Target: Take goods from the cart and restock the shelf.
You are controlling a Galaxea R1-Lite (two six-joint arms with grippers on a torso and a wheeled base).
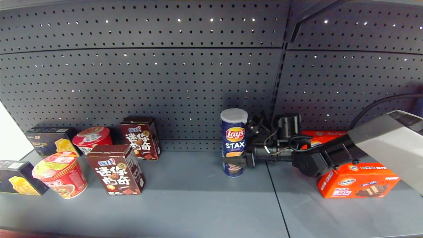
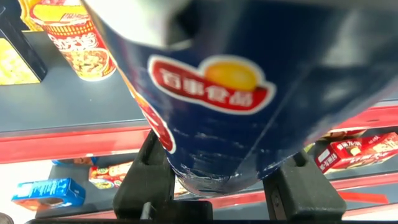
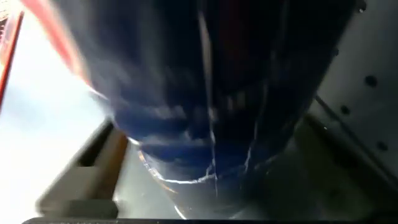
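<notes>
Grey pegboard (image 1: pixel 165 82) backs a grey shelf (image 1: pixel 198 211) that carries packaged goods. Near the middle of the shelf, closer to its back edge than its front, a blue chips can (image 1: pixel 234 132) with a white lid stands upright. The right pincer (image 1: pixel 236 162) reaches in from the right end and is closing around the can's lower part, one dark finger crossing its front. In the right wrist view the same can (image 3: pixel 205 93) sits between that pincer's (image 3: pixel 205 193) fingers, blurred. Toward the left end, a front biscuit box (image 1: pixel 115 170) in brown stands upright, with a rear biscuit box (image 1: pixel 140 137) behind it near the back edge. Left of them a front noodle cup (image 1: pixel 61 175) stands upright, and a rear noodle cup (image 1: pixel 92 138) sits behind it. At the left end lie a front dark box (image 1: pixel 19 177) and a rear dark box (image 1: pixel 51 140). At the right end a front orange box (image 1: pixel 358 180) lies flat, with a rear orange box (image 1: pixel 322 138) behind the arm by the back edge. The left pincer (image 2: pixel 221 186) grasps a second chips can (image 2: pixel 249 93), also blue, between its two black fingers (image 2: pixel 146 180), with a red carton (image 2: pixel 357 152) far beyond it.
</notes>
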